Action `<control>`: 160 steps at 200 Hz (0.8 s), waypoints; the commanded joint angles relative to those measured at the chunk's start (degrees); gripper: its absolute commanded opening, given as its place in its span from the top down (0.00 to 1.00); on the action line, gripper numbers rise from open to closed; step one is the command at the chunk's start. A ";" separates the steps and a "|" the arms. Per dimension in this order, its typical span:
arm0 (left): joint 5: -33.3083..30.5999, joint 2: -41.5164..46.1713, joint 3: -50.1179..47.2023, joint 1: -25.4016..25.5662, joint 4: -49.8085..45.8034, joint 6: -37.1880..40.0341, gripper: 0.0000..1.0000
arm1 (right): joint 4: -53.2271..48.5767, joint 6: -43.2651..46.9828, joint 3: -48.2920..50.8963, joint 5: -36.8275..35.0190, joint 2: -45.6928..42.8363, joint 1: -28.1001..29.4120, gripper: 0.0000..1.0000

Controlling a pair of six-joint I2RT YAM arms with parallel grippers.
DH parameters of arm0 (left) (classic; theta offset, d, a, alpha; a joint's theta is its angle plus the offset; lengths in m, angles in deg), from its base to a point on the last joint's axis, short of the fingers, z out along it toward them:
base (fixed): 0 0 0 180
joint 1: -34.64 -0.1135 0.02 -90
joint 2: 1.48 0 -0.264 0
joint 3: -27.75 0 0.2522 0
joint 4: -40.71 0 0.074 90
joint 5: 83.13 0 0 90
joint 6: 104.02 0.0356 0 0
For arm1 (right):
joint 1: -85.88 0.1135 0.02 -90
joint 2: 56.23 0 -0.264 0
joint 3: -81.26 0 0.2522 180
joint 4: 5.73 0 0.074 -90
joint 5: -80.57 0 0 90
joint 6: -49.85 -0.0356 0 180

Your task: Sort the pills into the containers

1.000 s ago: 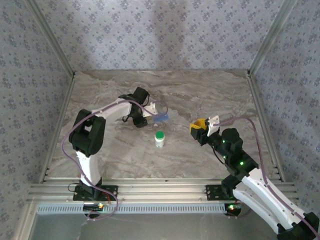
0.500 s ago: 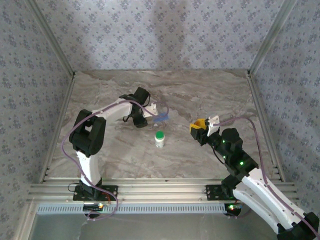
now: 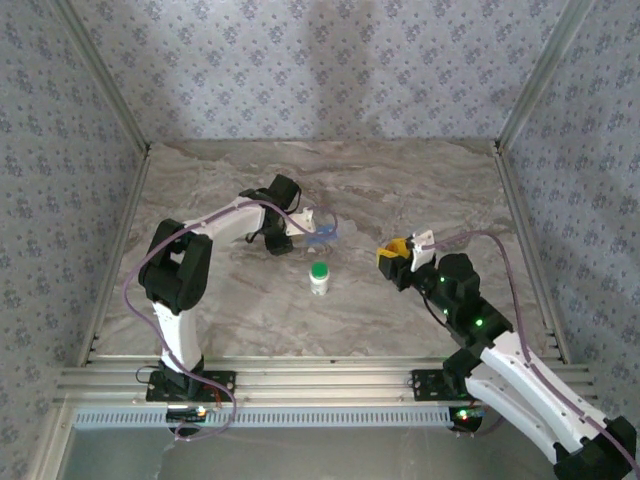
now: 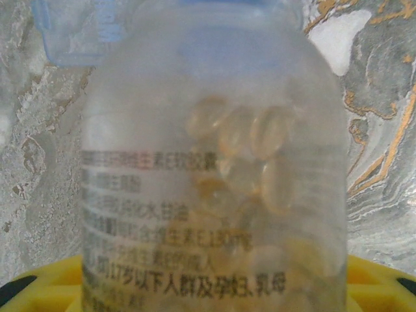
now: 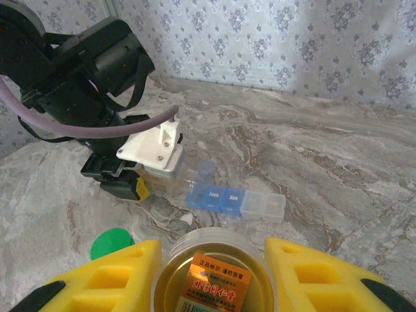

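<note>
My left gripper (image 3: pixel 288 234) is shut on a clear bottle (image 4: pixel 214 149) with black print, lying tilted with its mouth at the pill organizer (image 3: pixel 322 236). Pale yellow capsules (image 4: pixel 260 162) sit inside the bottle, and yellow finger pads (image 4: pixel 52 279) show beneath it. In the right wrist view the organizer (image 5: pixel 234 199) has blue and clear compartments, one blue lid raised beside the bottle's mouth (image 5: pixel 185 175). My right gripper (image 5: pixel 211 279) is shut on a gold cap with a clear rim and an orange label on top, held above the table in front of the organizer.
A white bottle with a green cap (image 3: pixel 319 277) stands between the two arms, its cap (image 5: pixel 110 244) just left of my right fingers. Metal frame rails (image 3: pixel 520 230) and patterned walls bound the marble table (image 3: pixel 400 190).
My right gripper with the gold cap has shifted slightly left, toward the organizer. The left gripper and its bottle have hardly moved.
</note>
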 commanded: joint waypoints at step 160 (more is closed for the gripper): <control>-8.87 2.67 1.05 1.86 -0.73 8.73 0.77 | 2.90 -0.13 0.05 0.83 5.39 0.27 0.88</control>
